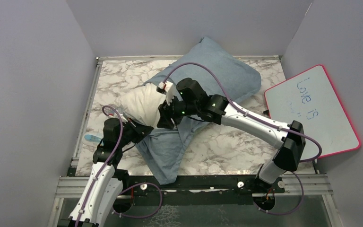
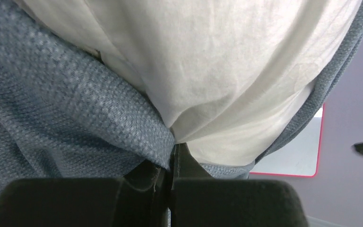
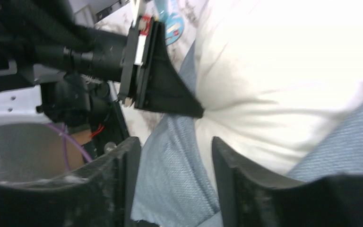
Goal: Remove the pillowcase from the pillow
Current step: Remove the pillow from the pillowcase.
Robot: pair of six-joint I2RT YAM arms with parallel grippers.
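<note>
The pillowcase (image 1: 212, 71) lies grey-blue face up on the marble table (image 1: 227, 142), left of the whiteboard (image 1: 312, 113). Its long axis runs on a slant. The full, stuffed end points to the far side, close to the whiteboard's far corner. The limp, flat end trails to the near edge of the table, well apart from the whiteboard. The pillow (image 1: 139, 104) bulges bare and white out of the cloth on the side turned away from the whiteboard, and the rest of it is hidden inside the case.

The left gripper (image 2: 171, 163) meets that bare end from the near side, farther from the whiteboard than the right gripper. Its jaws are pressed together on the blue hem of the case, beside the white pillow. The right gripper (image 3: 174, 142) comes in from the whiteboard side and hangs over the middle of the case, just beside the pillow bulge. Its fingers stand apart with blue cloth between them and grip nothing.

The top view gives the whole slant and both arms. The left wrist view alone shows the blue hem pinched between the closed fingers. Both wrist views show puckers spreading through the white cloth from the left gripper's tip.
</note>
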